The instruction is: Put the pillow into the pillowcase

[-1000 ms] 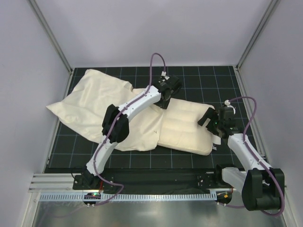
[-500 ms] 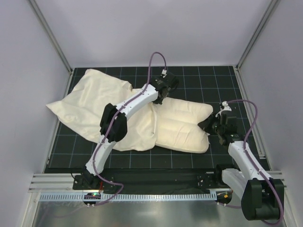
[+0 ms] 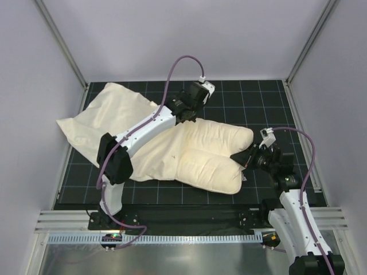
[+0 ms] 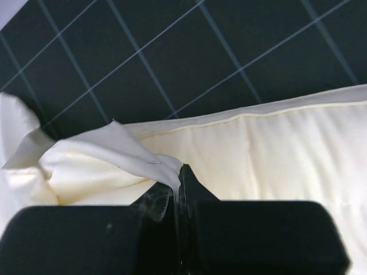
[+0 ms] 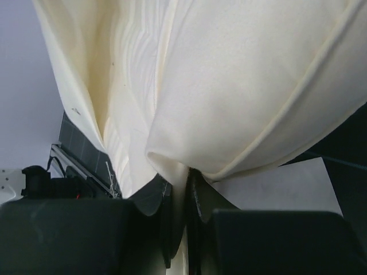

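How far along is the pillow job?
Roughly the start. Done: both grips are set, the left gripper pinching the pillowcase edge, the right gripper pinching the pillow at its right end. In hand: pushing it in; the pillow buckles and the case seems to overlap only its left end. Left: most of the pillow lies outside.

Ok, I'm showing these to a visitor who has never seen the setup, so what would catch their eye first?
Probably the puffy cream pillow at the middle of the dark gridded mat, bulging in two lobes because the right tool pinches its right edge. Next, the left tool at the pillow's far edge, shut on a fold of the limp pillowcase that spreads away to the left.
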